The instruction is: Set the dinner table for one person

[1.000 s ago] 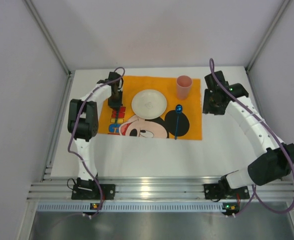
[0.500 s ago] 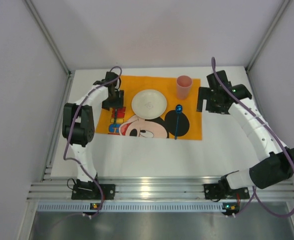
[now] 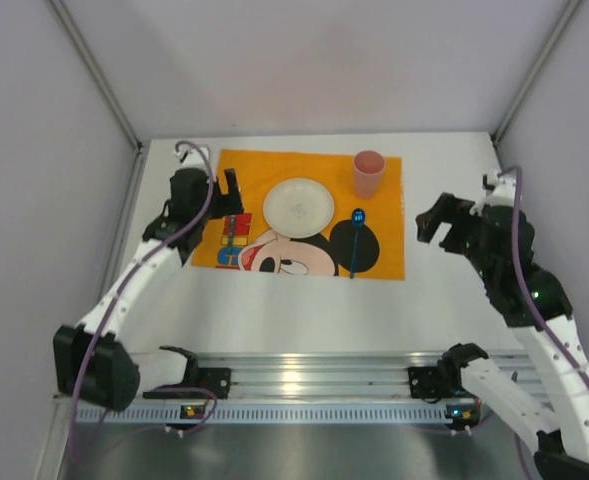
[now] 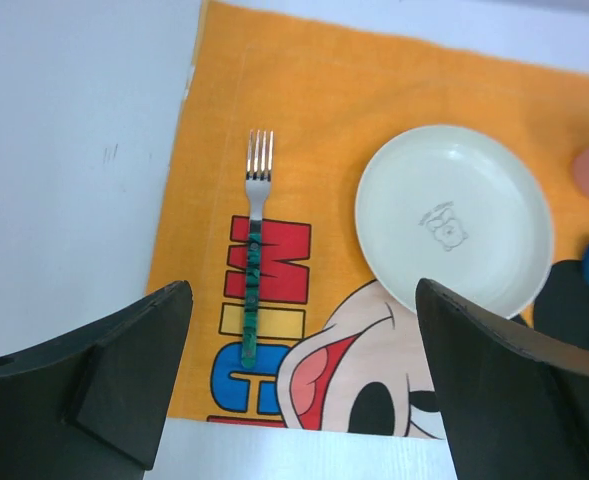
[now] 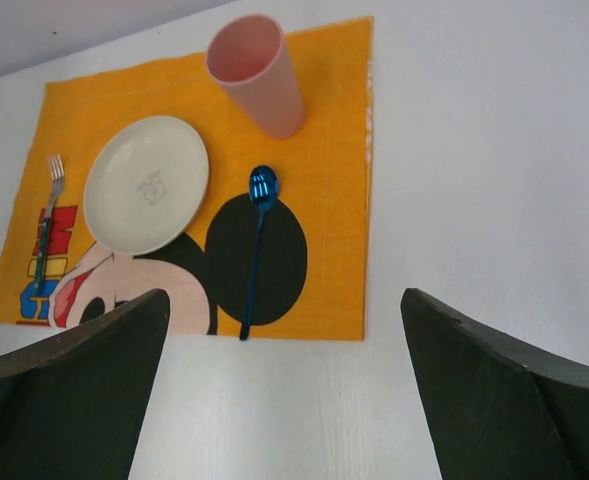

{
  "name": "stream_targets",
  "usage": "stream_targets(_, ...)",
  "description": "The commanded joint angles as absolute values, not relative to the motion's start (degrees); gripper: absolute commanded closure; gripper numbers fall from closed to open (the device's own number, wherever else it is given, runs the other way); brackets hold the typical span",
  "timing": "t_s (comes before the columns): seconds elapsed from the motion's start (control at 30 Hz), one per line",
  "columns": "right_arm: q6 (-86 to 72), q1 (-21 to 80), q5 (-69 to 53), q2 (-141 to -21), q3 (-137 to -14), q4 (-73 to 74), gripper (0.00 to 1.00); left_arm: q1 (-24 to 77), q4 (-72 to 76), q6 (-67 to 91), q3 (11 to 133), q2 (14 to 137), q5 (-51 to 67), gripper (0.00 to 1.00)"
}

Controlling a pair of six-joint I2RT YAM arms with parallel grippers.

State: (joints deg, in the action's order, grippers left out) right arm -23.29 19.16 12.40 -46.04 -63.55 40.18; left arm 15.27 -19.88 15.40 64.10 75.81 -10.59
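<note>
Nearest me, the ribbed aluminium rail [image 3: 314, 372] is running along the near edge of the worktop [image 3: 304, 310], and both arms are rising from it. The worktop is lying flat and level beneath both end effectors and spreading out to the enclosure walls. It is looking plain white, bare and matte. From above its long axis is appearing to run left to right, parallel to the rail, though the view is foreshortening its depth.

The left end effector [image 4: 302, 300] is hanging with its jaws spread wide, gripping nothing. Just ahead of it an orange placemat [image 3: 264, 165] is lying on the worktop. A green-handled fork [image 4: 254, 270] is resting on the placemat between the spread fingers, tines pointing away. A white plate [image 4: 454, 220] is sitting ahead and to the right.

The right end effector [image 5: 284, 295] is also gaping wide and empty. A blue spoon [image 5: 256, 240] is lying ahead of it, bowl pointing away, and a pink cup [image 5: 259, 75] is standing farther off.
</note>
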Motion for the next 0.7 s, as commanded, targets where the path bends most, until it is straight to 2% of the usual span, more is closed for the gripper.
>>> stream_targets(0.0,-27.77,18.54,12.67,-37.22,-51.26,33.57,0.0,15.38,13.42,17.14,43.25,64.01,-10.82,0.01)
stream_targets(0.07,-29.17,18.46,9.51,-34.29,-46.96,34.88,0.0,16.26,19.93,16.0,36.77,58.22,-12.38,0.02)
stream_targets(0.13,-29.7,18.54,6.87,-30.7,-45.19,35.33,0.0,16.61,19.34,16.09,32.97,55.65,-15.19,0.02)
stream_targets(0.3,-32.61,18.46,3.34,-26.46,-41.4,35.42,0.0,16.87,15.38,14.42,30.85,51.07,-17.92,0.02)
stream_targets(0.67,-32.61,18.46,0.26,-28.04,-41.48,34.72,0.0,16.87,11.52,13.98,29.71,47.55,-19.34,0.01)
